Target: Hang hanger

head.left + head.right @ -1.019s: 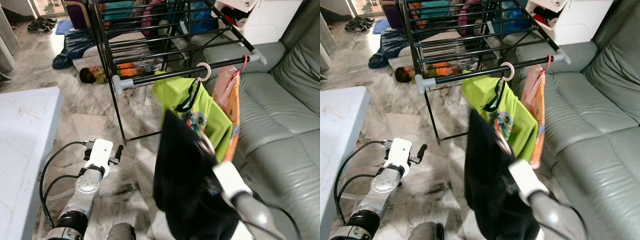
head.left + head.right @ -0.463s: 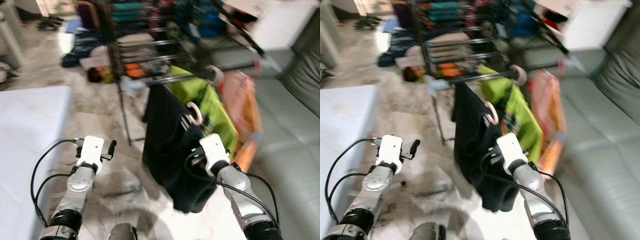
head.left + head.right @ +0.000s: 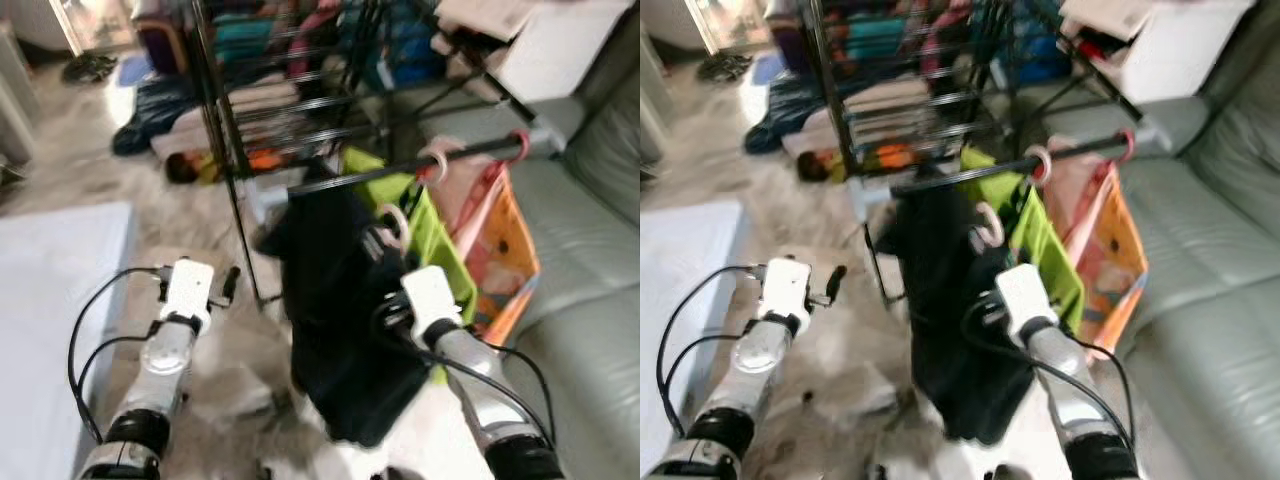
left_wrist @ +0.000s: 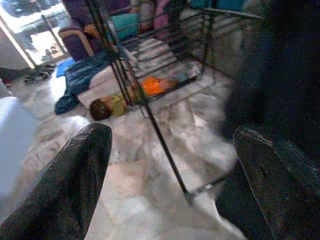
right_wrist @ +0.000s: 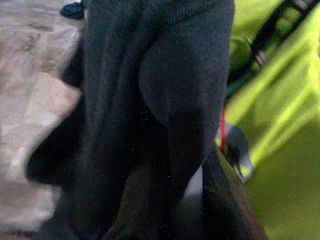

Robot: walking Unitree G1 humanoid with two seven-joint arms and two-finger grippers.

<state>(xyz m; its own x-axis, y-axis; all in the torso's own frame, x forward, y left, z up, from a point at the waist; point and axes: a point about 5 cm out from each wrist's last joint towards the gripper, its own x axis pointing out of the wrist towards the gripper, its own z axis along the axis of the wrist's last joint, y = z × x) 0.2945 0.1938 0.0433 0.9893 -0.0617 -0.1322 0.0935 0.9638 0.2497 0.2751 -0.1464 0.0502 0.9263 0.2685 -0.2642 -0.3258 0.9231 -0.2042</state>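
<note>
A black garment (image 3: 330, 300) hangs from a hanger whose pale hook (image 3: 397, 226) rises just below and in front of the drying rack's front rail (image 3: 470, 150). My right gripper (image 3: 388, 312) is shut on the hanger under that hook, its fingers mostly buried in the dark cloth (image 5: 150, 115). On the rail hang a lime-green garment (image 3: 440, 245) and an orange one (image 3: 500, 240). My left gripper (image 4: 170, 165) is held out at the left of the rack, open, with nothing between its fingers (image 4: 75, 185).
The black rack frame (image 3: 215, 120) stands ahead with piles of clothes (image 3: 170, 95) on the floor behind it. A grey-green sofa (image 3: 590, 230) runs along the right. A white table (image 3: 50, 290) lies at my left, and a white cabinet (image 3: 540, 45) stands at the back right.
The view has shifted and blurred. My right arm has raised the black garment from low near me up toward the rail, with the hook close under it. The left arm has moved a little.
</note>
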